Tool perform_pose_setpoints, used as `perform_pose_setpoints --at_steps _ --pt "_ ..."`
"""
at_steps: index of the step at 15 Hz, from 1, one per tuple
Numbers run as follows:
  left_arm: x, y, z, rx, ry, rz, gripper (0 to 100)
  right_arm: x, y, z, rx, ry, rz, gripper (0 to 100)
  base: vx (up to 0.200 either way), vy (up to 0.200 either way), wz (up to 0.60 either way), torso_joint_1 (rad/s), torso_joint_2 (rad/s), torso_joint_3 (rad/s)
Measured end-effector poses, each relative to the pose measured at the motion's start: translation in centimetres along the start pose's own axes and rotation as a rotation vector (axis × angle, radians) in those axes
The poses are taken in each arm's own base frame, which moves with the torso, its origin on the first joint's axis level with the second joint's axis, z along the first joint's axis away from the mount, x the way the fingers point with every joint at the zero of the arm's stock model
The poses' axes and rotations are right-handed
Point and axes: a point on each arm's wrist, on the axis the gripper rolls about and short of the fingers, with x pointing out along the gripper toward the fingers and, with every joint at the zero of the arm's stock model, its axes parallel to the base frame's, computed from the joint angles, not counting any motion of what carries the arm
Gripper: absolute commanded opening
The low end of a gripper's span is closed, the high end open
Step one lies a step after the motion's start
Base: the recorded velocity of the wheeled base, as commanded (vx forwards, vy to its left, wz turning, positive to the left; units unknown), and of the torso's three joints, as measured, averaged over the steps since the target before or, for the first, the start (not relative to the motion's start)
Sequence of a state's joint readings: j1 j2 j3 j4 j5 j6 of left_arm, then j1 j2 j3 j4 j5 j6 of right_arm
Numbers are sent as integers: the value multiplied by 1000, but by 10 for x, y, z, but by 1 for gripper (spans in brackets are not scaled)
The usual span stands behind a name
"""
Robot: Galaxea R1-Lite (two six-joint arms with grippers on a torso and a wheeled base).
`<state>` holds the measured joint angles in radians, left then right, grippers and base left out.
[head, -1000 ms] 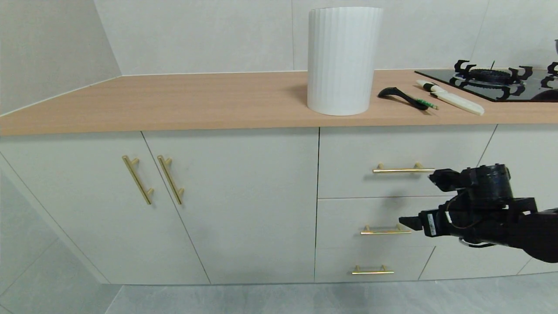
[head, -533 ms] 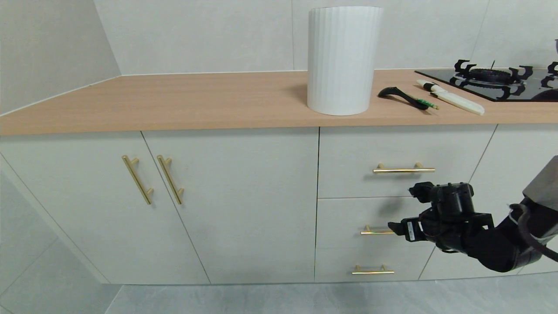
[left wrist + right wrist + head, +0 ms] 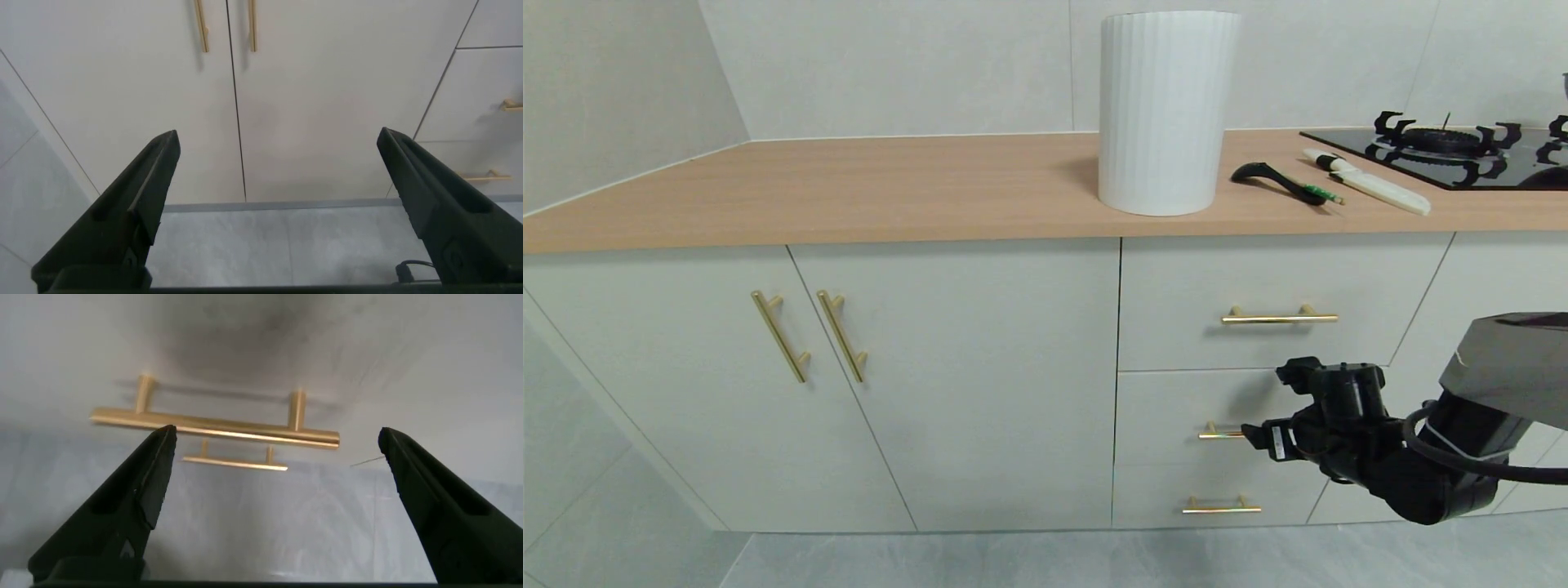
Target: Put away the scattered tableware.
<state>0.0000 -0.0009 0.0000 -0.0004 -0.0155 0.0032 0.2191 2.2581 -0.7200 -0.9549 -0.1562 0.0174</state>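
hovering at lower right of the head view, the right gripper (image 3: 1267,402), spread wide, faces the middle drawer handle (image 3: 1221,434), its horizontal bar just left of the tips.

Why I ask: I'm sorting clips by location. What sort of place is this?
Most likely a kitchen: a light wooden countertop over pale cabinets with brass bar handles, a black glass gas hob, and a black peeler beside a white knife.

middle drawer handle (image 3: 214,429) stands off front, gap behind bar; right gripper (image 3: 1267,398) spread wide before it
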Motion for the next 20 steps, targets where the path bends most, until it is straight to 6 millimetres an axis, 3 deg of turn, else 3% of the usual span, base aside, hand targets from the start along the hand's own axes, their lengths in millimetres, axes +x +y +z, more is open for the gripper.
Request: perform_pose_setpoints --at_steps 11,20 --pt "0 0 0 0 0 0 100 35 4 -14 83 -36 -58 100 0 0 0 0 0 0" --pt "0 0 0 0 -1 0 100 33 4 -24 65 27 -61 100 0 0 0 0 0 0"
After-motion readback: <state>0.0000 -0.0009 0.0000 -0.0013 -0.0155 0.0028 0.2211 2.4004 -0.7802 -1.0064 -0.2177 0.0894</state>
